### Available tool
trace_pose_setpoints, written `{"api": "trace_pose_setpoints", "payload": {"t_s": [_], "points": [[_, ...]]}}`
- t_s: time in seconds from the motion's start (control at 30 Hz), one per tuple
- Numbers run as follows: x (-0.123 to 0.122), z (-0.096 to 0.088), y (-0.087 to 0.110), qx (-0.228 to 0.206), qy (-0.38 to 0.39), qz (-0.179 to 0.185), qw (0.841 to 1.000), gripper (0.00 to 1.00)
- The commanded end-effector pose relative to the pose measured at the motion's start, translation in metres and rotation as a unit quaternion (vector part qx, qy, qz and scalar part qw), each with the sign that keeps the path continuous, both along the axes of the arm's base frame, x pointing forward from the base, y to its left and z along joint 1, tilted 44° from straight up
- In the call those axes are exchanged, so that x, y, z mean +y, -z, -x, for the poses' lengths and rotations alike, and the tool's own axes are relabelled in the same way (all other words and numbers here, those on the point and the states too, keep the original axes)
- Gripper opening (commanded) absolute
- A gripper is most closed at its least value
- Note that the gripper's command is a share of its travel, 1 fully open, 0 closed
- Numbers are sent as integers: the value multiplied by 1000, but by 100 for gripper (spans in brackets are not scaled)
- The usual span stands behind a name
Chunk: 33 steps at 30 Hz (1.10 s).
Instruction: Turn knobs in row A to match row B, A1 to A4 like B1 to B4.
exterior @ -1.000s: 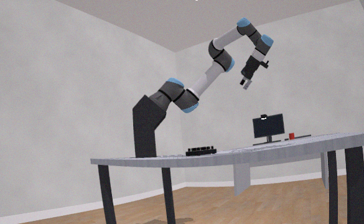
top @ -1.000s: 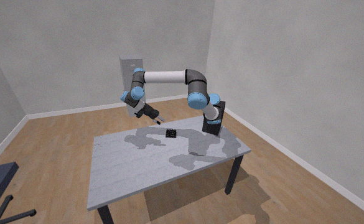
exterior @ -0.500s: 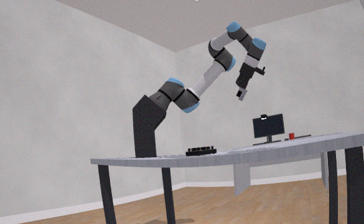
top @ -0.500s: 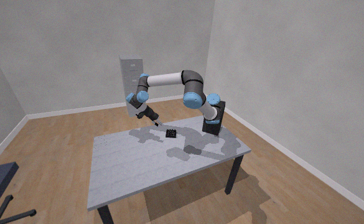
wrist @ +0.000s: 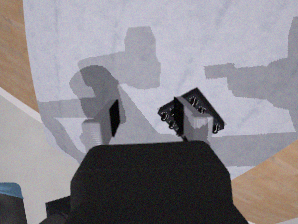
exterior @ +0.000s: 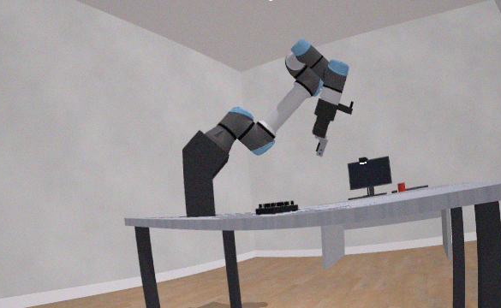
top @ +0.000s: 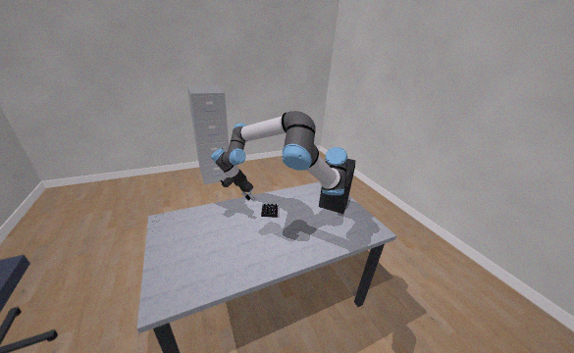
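The black knob box (top: 269,210) (exterior: 277,209) (wrist: 197,95) stands on the table with its knobs up. In the wrist view it lies turned at an angle, partly hidden behind the right-hand finger. The knobs' white lines, the marks and the printed names are too small to read, and I cannot tell which side has the socket. My gripper (top: 250,197) (exterior: 320,155) (wrist: 146,109) is open with nothing between its fingers. It hangs tilted, well above the table and off to one side of the box, not touching it.
The table (top: 208,260) (exterior: 404,206) carries the arm's dark base (top: 334,198) (exterior: 199,180). In the exterior view a monitor (exterior: 370,174) and a red cup (exterior: 401,187) show behind the table's far part. A filing cabinet (top: 209,113) stands by the wall.
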<state>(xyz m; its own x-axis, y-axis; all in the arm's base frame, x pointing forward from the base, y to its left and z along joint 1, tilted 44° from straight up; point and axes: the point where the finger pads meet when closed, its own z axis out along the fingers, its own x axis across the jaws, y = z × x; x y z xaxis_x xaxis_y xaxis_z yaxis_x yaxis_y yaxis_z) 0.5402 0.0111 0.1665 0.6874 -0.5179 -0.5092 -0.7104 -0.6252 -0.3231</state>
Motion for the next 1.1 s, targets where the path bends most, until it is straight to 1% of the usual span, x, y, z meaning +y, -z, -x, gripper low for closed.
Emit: {"api": "trace_pose_setpoints", "payload": {"t_s": [0.0,0.03,0.07,0.1,0.13,0.17,0.2,0.23,0.3,0.4,0.5,0.53,0.57,0.6,0.63,0.67,0.7,0.73,0.8,0.83,0.87,0.97,1.07], "points": [[-11,-13,42,-6,66,9,998,100],[-11,-13,42,-6,66,9,998,100],[-14,-14,53,-5,82,9,997,100],[-14,-14,53,-5,82,9,997,100],[-16,-14,64,-5,98,9,995,100],[-16,-14,64,-5,98,9,995,100],[-18,-14,74,-4,114,9,993,100],[-18,-14,74,-4,114,9,993,100],[-21,-14,94,-2,146,8,989,100],[-21,-14,94,-2,146,8,989,100],[-24,-10,121,0,193,5,981,100],[-24,-10,121,0,193,5,981,100],[-25,-9,129,1,208,4,978,100],[-25,-9,129,1,208,4,978,100],[-26,-7,137,2,223,2,975,100],[-26,-7,137,2,223,2,975,100],[-26,-5,144,3,238,0,971,100],[-26,-5,144,3,238,0,971,100],[-26,0,157,5,266,-3,964,100],[-26,0,157,5,266,-3,964,100],[-26,3,163,6,280,-6,960,100],[-26,3,163,6,280,-6,960,100],[-25,11,179,8,318,-13,948,100]]}}
